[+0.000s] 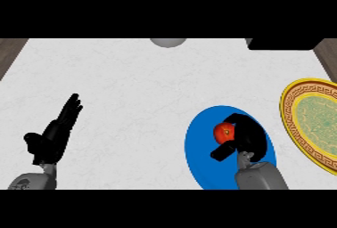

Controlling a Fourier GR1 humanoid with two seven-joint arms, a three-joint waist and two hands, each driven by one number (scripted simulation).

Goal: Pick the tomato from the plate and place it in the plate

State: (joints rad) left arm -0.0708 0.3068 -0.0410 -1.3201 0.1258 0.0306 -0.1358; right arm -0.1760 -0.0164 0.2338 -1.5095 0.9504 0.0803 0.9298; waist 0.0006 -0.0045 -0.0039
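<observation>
The right hand (248, 136) has its fingers (238, 119) curled on the tomato (223, 132) over the blue plate (197, 147), so I judge the grasp step, with lifting toward the yellow plate (293, 129) beyond them next.

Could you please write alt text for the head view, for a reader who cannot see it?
The right hand curls around a red tomato on a blue plate; a gold-rimmed plate lies at right. The left hand rests open at left.

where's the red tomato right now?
In the head view, the red tomato sits on the blue round plate at lower right, with the right hand curled round it; the gold-rimmed green plate lies further right.
</observation>
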